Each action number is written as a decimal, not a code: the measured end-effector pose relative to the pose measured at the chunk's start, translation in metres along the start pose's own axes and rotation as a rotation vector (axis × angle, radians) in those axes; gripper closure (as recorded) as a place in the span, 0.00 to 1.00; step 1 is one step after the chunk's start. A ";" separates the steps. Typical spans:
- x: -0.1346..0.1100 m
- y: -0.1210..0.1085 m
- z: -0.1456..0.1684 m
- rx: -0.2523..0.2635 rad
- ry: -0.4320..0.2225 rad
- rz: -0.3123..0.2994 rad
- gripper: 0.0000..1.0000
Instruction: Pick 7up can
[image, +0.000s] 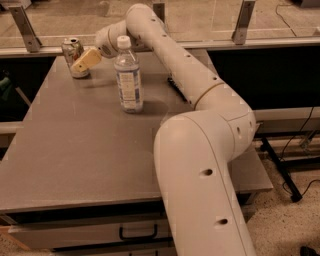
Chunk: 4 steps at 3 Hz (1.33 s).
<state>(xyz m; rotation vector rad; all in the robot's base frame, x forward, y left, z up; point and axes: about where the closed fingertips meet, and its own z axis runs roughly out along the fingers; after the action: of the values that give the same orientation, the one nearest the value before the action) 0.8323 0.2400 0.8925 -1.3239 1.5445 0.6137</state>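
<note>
The 7up can (71, 52), small and silver with a silver top, stands upright at the far left corner of the grey table (75, 150). My gripper (79, 63) is at the end of the white arm that reaches across the table from the right. It sits right up against the can's right front side, around its mid-height, and partly covers it. I cannot tell whether it touches the can.
A clear water bottle (128, 75) with a white cap stands right of the can, in front of my forearm. A dark blue snack packet (175, 87) lies mostly hidden behind the arm. A railing with metal posts (22, 27) runs behind the table.
</note>
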 end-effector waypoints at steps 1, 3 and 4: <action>-0.002 0.006 0.014 -0.031 -0.016 0.006 0.00; 0.004 0.008 0.024 -0.046 -0.021 0.042 0.42; 0.006 0.003 0.016 -0.020 -0.024 0.059 0.65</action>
<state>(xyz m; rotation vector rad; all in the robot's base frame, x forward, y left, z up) 0.8354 0.2518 0.8798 -1.2848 1.5665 0.6816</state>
